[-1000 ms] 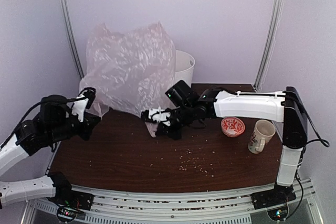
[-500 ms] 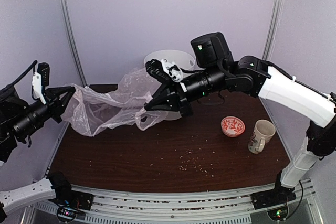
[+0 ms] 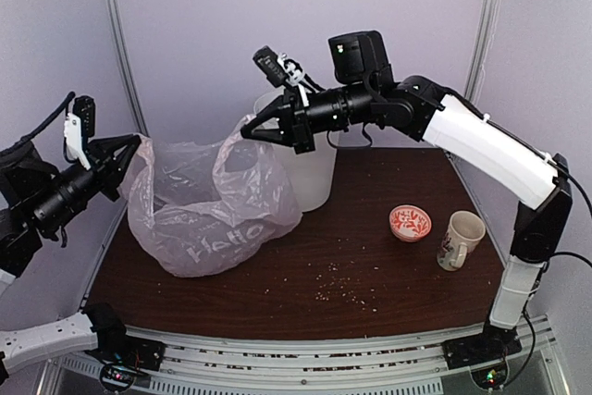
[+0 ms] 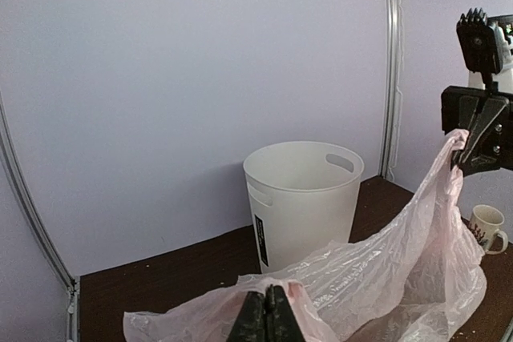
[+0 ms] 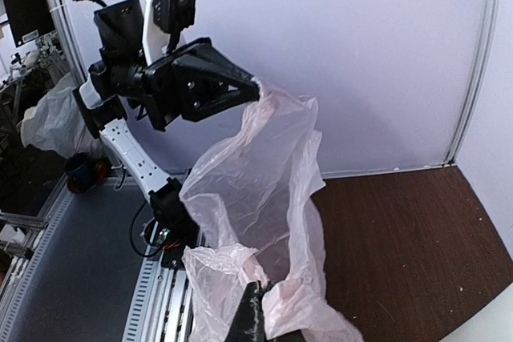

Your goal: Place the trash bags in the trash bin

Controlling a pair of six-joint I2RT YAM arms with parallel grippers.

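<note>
Beside the bin (image 3: 313, 173), both arms' jaws pinch the pink bag (image 3: 208, 219)

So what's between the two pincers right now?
Only the pink bag, hanging stretched from the left pincer to the right pincer; the top view shows it.

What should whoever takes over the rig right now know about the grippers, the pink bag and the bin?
Left gripper: shut on one top edge of the pink bag.
Right gripper: shut on the opposite top edge, raised near the rim of the white bin.
Bag: stretched between the two grippers, its bottom hanging above the table, to the left of the bin.
Bin: upright at the back of the table; no part of the bag is inside it.
Done: bag gripped on both sides and lifted open.
Left: release the bag, then put it into the bin.
</note>
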